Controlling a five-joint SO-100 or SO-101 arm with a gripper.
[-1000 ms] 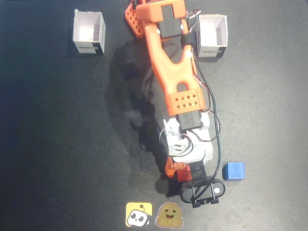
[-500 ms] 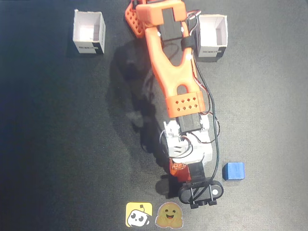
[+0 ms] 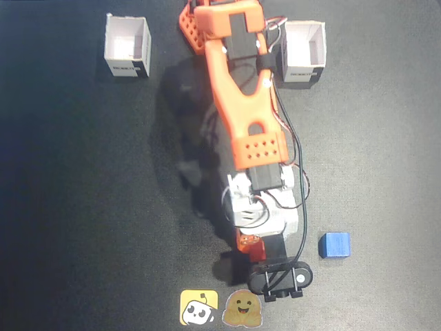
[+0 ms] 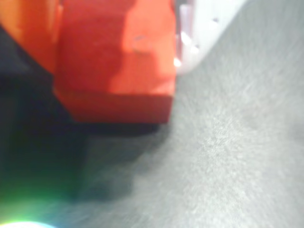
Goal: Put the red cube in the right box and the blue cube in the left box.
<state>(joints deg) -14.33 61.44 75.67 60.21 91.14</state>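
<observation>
The gripper (image 3: 251,249) is clenched on the red cube (image 4: 118,57), low over the tabletop (image 3: 83,207) at the near end. Its box, the right box (image 3: 303,52), lies far back beside the arm's base in the fixed view.

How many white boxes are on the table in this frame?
2. In the fixed view, one white box sits at the upper left; the other white box sits at the upper right, partly behind the orange arm. No others show.
</observation>
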